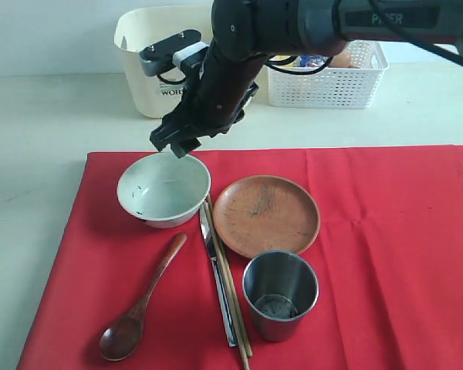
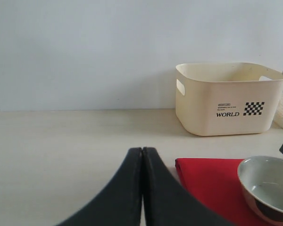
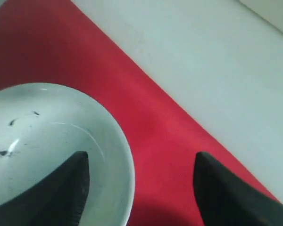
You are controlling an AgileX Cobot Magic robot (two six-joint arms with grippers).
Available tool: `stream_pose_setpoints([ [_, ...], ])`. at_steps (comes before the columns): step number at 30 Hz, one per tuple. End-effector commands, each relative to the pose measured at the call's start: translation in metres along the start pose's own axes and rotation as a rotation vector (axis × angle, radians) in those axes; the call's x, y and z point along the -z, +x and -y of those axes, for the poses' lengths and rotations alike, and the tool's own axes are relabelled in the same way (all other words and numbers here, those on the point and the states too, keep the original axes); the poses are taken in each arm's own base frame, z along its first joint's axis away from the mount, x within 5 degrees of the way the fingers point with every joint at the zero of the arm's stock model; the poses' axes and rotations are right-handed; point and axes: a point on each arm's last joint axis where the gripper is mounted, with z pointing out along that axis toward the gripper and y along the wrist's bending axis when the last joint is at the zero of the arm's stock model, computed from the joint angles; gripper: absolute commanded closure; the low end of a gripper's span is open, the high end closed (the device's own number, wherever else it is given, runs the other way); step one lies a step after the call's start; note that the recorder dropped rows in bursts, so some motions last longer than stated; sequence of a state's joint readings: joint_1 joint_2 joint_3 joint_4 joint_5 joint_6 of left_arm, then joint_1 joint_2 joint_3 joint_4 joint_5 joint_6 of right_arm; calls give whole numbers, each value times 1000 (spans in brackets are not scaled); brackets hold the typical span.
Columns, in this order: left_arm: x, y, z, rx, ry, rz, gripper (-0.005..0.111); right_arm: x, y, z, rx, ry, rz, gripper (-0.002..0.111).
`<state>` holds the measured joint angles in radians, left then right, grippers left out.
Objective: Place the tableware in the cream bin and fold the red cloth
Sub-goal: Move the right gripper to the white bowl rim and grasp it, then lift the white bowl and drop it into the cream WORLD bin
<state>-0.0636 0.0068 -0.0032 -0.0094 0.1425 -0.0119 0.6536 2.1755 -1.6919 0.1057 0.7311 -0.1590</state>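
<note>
Bench (image 2: pixel 61 141) back edge — I read "WORLD" on the cream bin (image 2: pixel 217 94); left gripper (image 2: pixel 142 153) pressed together, right gripper (image 3: pixel 140 157) apart — astride the pale bowl (image 3: pixel 47 132) rim.

A white lattice basket (image 1: pixel 332 86) stands on the pale table (image 1: pixel 38 154); inside the basket lie small colourful things, mostly hidden, among them an orange item (image 1: pixel 341 58); behind the basket rises a plain light wall (image 1: pixel 46 31)

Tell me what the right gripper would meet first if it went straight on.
Probably the bowl: its rim lies between the open jaws of the right gripper, one over the bowl's inside, one over the cloth. Depth is unclear.
</note>
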Motion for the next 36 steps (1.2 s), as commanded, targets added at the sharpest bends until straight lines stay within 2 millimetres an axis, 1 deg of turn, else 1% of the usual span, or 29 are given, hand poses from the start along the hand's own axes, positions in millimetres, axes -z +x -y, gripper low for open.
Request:
stream_pose_setpoints([
  [1, 0, 1, 1, 14, 10, 5, 106, -14, 4, 1, 17, 16, -21, 46],
  [8, 0, 1, 1, 14, 10, 5, 106, -38, 12, -1, 23, 11, -57, 46],
  [10, 0, 1, 1, 14, 10, 5, 106, -41, 13, -1, 23, 10, -64, 46],
  [12, 0, 1, 1, 14, 10, 5, 106, -42, 13, -1, 22, 11, -62, 49],
  [15, 0, 1, 1, 14, 10, 5, 106, -42, 12, -1, 23, 14, -43, 61],
  [16, 0, 1, 1, 14, 10, 5, 106, -41, 11, -1, 23, 15, -35, 69],
  [18, 0, 1, 1, 14, 10, 5, 106, -41, 10, -1, 21, 15, -31, 80],
  [19, 0, 1, 1, 14, 10, 5, 106, -41, 10, -1, 18, 16, -29, 89],
  [22, 0, 1, 1, 14, 10, 5, 106, -40, 10, -1, 6, 16, -28, 106],
  [23, 0, 1, 1, 14, 10, 5, 106, -37, 9, -1, -10, 16, -24, 108],
  [24, 0, 1, 1, 14, 10, 5, 106, -35, 8, -1, -14, 16, -21, 108],
  [27, 0, 1, 1, 14, 10, 5, 106, -18, 1, -2, -12, 19, 17, 108],
  [29, 0, 1, 1, 14, 10, 5, 106, -4, -4, -2, -7, 24, 49, 108],
  [33, 0, 1, 1, 14, 10, 5, 106, 34, -17, -1, 1, 39, 147, 108],
  [36, 0, 1, 1, 14, 10, 5, 106, 61, -25, 7, -11, 56, 222, 108],
])
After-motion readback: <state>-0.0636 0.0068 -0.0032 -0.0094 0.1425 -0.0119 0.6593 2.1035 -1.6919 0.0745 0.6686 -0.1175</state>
